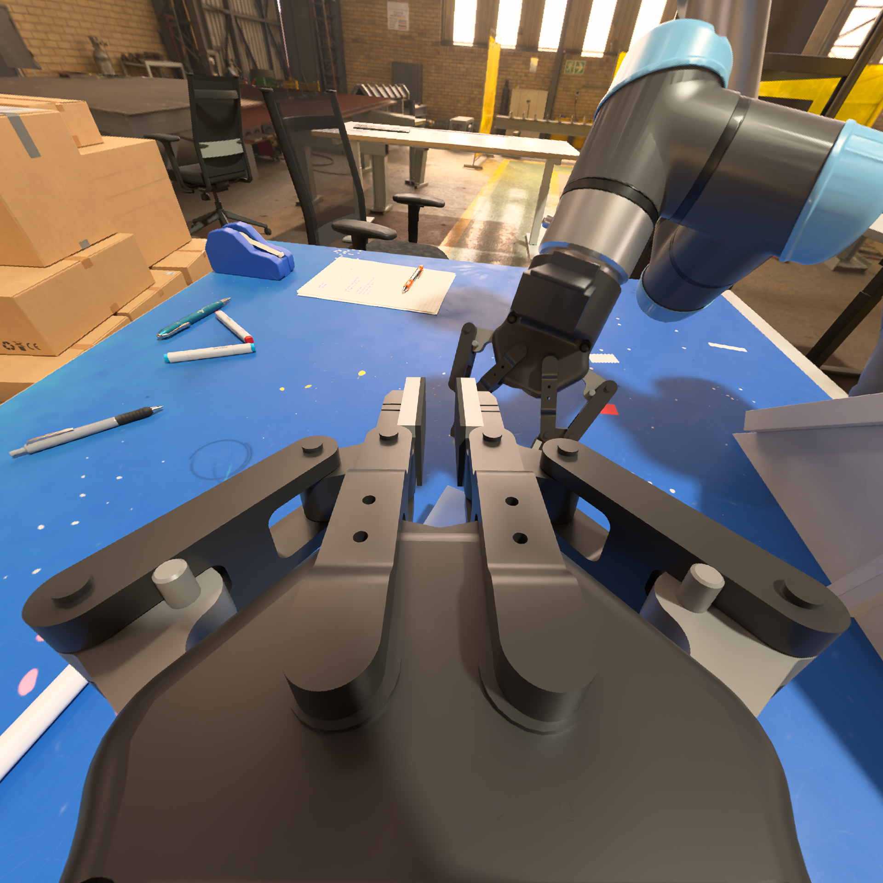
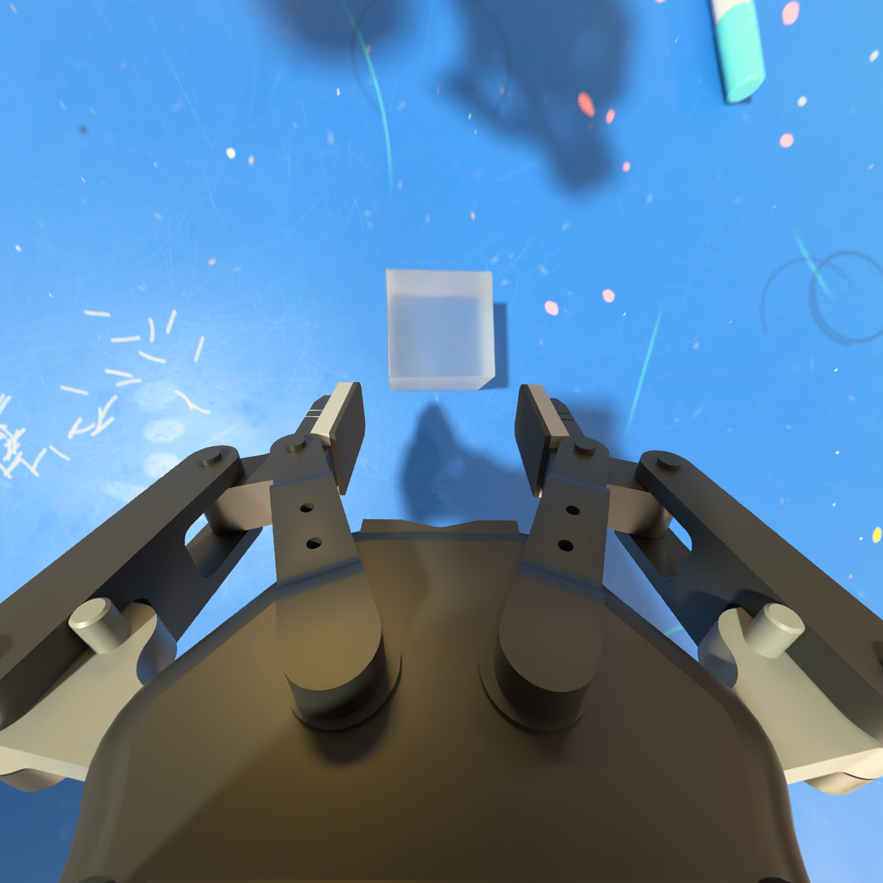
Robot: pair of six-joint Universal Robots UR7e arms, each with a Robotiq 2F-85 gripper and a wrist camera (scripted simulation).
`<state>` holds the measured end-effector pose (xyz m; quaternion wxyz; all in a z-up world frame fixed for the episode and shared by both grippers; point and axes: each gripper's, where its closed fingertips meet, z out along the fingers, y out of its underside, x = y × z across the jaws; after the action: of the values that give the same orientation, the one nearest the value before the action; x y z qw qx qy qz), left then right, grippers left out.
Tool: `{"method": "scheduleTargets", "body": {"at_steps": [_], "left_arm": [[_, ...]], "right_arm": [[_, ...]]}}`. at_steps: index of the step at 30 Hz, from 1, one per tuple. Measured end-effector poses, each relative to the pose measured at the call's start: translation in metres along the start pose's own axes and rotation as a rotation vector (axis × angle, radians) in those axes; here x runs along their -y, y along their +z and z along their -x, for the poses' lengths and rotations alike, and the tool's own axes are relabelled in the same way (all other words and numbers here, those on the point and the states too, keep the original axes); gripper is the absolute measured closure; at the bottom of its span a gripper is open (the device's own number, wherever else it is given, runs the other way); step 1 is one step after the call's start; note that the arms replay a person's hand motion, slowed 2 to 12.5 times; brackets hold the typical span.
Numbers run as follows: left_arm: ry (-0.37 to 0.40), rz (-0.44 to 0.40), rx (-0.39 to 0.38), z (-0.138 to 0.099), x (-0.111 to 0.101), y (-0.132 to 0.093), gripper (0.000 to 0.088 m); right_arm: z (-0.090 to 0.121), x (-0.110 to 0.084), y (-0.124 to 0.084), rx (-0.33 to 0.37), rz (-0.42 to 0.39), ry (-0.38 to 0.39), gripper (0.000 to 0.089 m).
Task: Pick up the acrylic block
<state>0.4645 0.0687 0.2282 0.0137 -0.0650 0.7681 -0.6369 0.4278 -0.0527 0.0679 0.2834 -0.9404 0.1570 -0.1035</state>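
Observation:
The acrylic block (image 2: 439, 329) is a clear, frosted cube standing on the blue table (image 2: 191, 239). In the right wrist view my right gripper (image 2: 439, 396) is open and empty. It looks down on the block, which lies just ahead of its fingertips and centred between them, apart from both. In the left wrist view my left gripper (image 1: 439, 406) has its jaws drawn together with a narrow gap and nothing in them. The right gripper (image 1: 506, 411) shows just beyond it, pointing down at the table. The block is partly hidden in that view.
Cardboard boxes (image 1: 71, 215) stand at the left edge. A blue tape dispenser (image 1: 248, 253), a paper pad (image 1: 363, 286) with an orange pen, markers (image 1: 210, 353) and a grey pen (image 1: 86, 430) lie on the table. A grey box (image 1: 822, 478) is at the right. A teal marker end (image 2: 738, 52) lies beyond the block.

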Motion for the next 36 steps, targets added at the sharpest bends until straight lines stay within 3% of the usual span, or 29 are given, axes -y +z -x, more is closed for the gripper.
{"method": "scheduleTargets", "body": {"at_steps": [10,22,36], "left_arm": [[-0.001,0.003,-0.001,-0.001,-0.004,-0.001,0.0771],[-0.004,0.003,-0.002,-0.002,-0.007,-0.005,0.0772],[-0.006,-0.001,-0.003,-0.002,-0.009,-0.008,0.0772]], "right_arm": [[0.006,-0.012,0.018,0.0,0.163,-0.055,0.0321],[-0.005,-0.039,0.034,-0.012,0.349,-0.05,0.0316],[-0.003,-0.037,0.042,0.034,0.328,-0.022,0.0338]]}}
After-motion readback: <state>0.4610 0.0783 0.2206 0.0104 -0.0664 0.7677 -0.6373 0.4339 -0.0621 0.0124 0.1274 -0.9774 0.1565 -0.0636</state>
